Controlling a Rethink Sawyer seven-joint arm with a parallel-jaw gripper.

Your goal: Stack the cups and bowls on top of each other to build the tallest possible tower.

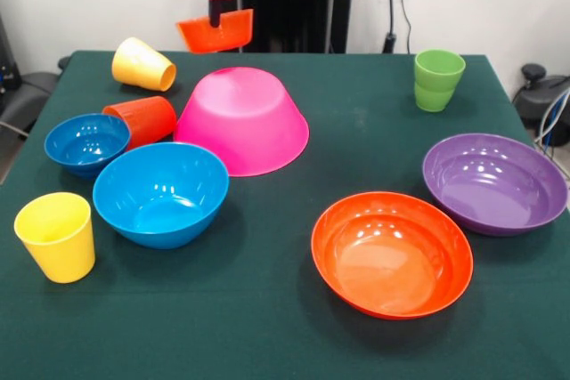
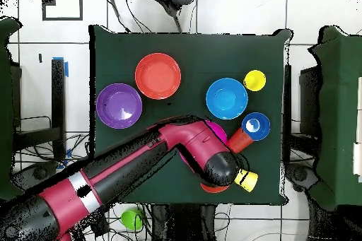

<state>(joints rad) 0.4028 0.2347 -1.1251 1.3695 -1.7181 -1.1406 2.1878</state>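
Bowls, glossy plastic, six in all: wide orange [image 1: 392, 254], purple [image 1: 495, 182], two blue [image 1: 161, 193], upturned pink [image 1: 242, 118] on my counter [image 1: 267, 335]; four tapered cups [image 1: 56, 236]; far back, my fingers [image 1: 215, 20] grasping the small orange bowl [image 1: 216, 32] aloft.

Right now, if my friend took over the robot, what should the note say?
Gripper: shut on the small orange bowl, held up above the table's far edge.
Large pink bowl: upside down, nothing on it yet.
Medium blue bowl and small blue bowl: upright beside it.
Wide orange bowl and purple bowl: upright, apart from the rest.
Cups: one yellow cup and the green cup stand upright; the other yellow cup and the orange-red cup lie on their sides.
Done: nothing stacked.
Left: the whole tower.
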